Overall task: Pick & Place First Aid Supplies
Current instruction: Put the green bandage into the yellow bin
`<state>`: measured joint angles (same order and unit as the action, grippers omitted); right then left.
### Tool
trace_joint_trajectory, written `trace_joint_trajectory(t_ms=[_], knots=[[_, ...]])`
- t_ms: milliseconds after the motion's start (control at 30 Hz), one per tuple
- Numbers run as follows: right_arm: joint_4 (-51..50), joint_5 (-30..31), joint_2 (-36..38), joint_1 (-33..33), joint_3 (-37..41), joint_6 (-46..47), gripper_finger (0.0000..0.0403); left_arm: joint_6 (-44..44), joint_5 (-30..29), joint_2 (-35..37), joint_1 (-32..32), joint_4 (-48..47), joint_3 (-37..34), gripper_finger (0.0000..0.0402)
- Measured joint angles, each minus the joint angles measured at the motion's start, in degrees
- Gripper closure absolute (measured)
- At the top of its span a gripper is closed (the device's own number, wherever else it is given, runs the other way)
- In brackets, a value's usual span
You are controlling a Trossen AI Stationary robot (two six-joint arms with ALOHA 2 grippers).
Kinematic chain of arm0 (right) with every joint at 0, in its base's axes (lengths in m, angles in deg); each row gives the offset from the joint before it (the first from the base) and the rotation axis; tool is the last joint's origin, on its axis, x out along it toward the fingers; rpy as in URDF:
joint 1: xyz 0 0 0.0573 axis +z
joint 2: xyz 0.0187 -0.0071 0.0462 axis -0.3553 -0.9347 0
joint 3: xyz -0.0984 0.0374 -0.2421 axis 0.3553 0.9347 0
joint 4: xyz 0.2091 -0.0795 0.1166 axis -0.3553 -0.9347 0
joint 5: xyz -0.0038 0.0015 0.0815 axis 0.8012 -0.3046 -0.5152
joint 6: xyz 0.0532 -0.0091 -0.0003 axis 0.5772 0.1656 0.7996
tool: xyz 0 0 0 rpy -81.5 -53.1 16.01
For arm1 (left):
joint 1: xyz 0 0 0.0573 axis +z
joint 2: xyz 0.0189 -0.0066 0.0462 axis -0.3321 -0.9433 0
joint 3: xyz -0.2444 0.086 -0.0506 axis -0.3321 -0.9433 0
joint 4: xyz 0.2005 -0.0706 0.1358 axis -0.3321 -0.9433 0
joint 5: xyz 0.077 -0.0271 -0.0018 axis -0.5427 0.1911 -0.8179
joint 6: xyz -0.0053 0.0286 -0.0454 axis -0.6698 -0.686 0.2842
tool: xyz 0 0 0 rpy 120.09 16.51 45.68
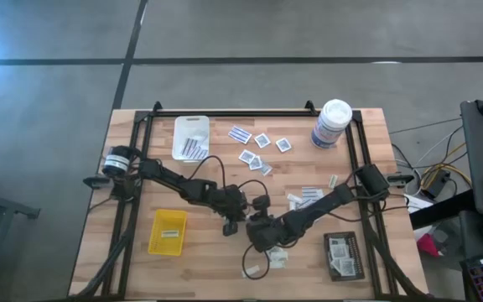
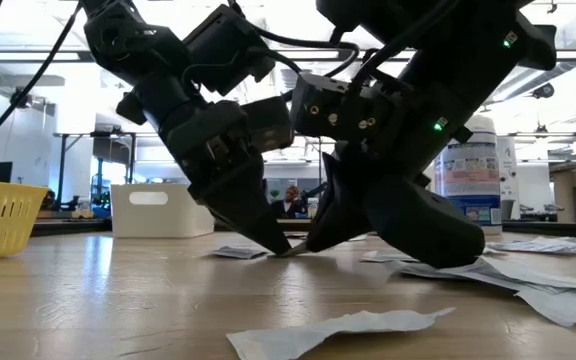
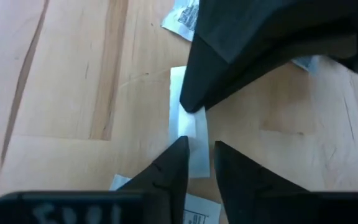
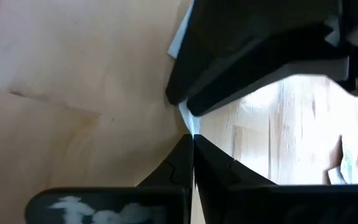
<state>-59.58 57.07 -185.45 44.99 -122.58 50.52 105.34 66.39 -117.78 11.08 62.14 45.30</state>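
My two grippers meet tip to tip over the middle of the table. Between them is a small pale narrow strip, one of the first aid supplies. My right gripper is shut on it. In the left wrist view the right gripper's dark fingertips sit on the strip's far part. My left gripper is open, a finger on each side of the strip's near end. In the high view the arms hide the strip. More packets lie flat on the wood farther back. My right gripper pinches the pale strip between its two fingers, which slant down from the table's right. Its wrist view shows the strip edge-on as a thin white line leaving the fingertips. My left gripper's fingers flank the strip's other end; whether they touch it, I cannot tell.
A white tray stands at the far left, a yellow tray at the near left and a black tray at the near right. A tall white canister is at the back right. Loose packets lie beside the right arm.
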Motion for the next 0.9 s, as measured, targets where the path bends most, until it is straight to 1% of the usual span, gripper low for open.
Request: trace_joint_trajectory(t_ms=[133,500,700,800,900], knots=[[-2.21,-0.16,1.48,0.16,0.0,2.28,0.0395,-2.48,0.5,0.88,0.35,-0.97,-0.02,0.0292],[-6.21,-0.41,5.4,0.2,-0.02,4.92,0.0395,-10.78,0.42,6.65,0.7,-2.36,-0.04,0.0291],[-9.81,-4.65,8.47,0.18,-0.04,12.04,0.0395,-15.35,0.38,7.67,-0.01,-2.97,0.02,0.0291],[-9.74,-5.22,10.05,0.18,-0.09,15.96,0.0395,-17.52,0.33,7.73,-0.63,-2.77,0.04,0.0292],[-9.25,-5.75,11.22,0.11,-0.13,19.3,0.0395,-18.41,-0.9,7.73,-1.25,-1.98,0.04,0.0291]])
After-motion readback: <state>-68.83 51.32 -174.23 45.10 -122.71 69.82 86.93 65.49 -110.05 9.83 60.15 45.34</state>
